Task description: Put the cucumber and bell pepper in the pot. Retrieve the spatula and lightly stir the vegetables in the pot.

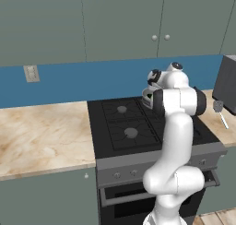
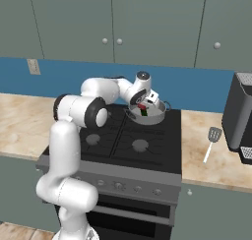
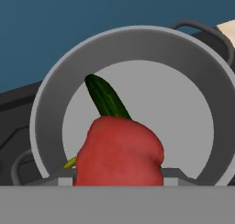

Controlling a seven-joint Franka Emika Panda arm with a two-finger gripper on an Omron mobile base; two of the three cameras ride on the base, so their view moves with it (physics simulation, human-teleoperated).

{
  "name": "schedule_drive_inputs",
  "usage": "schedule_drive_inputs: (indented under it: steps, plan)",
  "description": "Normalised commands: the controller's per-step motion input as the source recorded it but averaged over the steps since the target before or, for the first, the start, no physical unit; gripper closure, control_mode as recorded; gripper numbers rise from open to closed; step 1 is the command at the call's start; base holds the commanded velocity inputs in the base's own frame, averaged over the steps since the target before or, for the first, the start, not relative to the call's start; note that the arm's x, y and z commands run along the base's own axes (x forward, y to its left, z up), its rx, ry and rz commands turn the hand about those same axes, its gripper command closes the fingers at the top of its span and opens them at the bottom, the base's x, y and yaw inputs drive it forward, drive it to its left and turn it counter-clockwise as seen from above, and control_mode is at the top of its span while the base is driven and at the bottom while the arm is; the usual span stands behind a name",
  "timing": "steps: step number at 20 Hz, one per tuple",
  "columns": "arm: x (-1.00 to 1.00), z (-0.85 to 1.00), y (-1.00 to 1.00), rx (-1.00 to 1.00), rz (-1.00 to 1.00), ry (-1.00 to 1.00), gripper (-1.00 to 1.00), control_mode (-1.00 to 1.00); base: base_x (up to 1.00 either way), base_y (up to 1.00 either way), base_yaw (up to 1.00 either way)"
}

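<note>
Apparently the gripper [image 2: 143, 106] clasps the bell pepper [image 3: 119, 150] above the pot [image 3: 50, 99]; no writing.

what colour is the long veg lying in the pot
Dark green: the cucumber in the pot, behind the red bell pepper; clearest in the hand view.

Pot [image 2: 156, 114] on black stove [image 2: 147, 135], spatula [image 2: 211, 141] (counter [image 2: 202, 160], right)

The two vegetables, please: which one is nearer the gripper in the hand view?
The bell pepper: red and roundish, it sits low in the foreground of the hand view, while the dark green cucumber lies behind it in the pot.
</note>
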Motion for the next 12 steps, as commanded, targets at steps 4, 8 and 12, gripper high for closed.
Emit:
schedule_drive_inputs:
  steps: [4,8,12]
  plan:
    - [0.0,-0.01,-0.04,0.0,-0.01,0.0,1.0,-1.0,0.0,0.0,0.0]
    - [0.05,-0.01,-0.04,0.0,-0.01,0.0,1.0,-1.0,0.0,0.0,0.0]
    - [0.2,-0.01,-0.08,0.0,-0.01,0.0,1.0,-1.0,0.0,0.0,0.0]
